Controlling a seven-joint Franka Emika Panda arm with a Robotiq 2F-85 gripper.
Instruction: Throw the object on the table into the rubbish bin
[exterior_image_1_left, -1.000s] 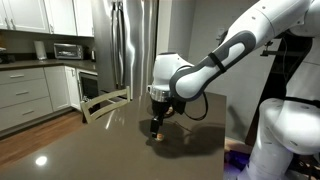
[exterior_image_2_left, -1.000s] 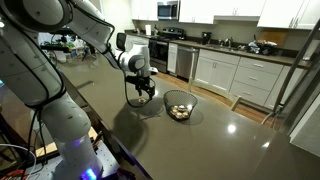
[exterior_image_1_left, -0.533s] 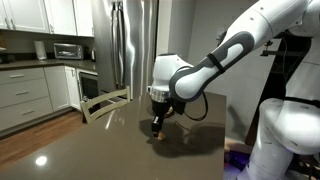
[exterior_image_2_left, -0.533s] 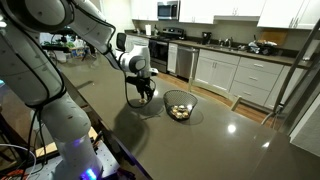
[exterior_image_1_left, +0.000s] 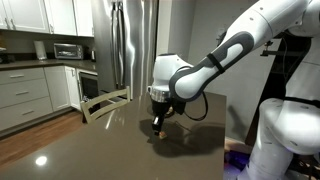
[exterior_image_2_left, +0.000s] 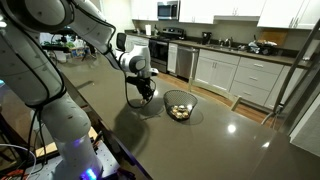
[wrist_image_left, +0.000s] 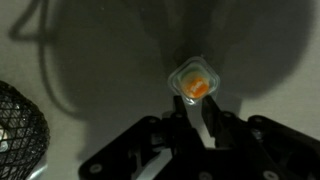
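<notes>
Wrist view: small orange object in clear wrapper (wrist_image_left: 193, 82) sits at the tips of the gripper (wrist_image_left: 196, 108), whose fingers are nearly closed; whether they grip it cannot be told. In an exterior view the black wire-mesh bin (exterior_image_2_left: 180, 106) stands near the gripper on the dark glossy table (exterior_image_2_left: 220, 140), and in the other the object is visible.

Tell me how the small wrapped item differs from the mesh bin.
The wrapped item is tiny; the mesh bin is far bigger. The item is orange in clear wrapping; the bin is dark wire. The item lies by the claw; the bin stands off to one side. Both rest on the dark table.
</notes>
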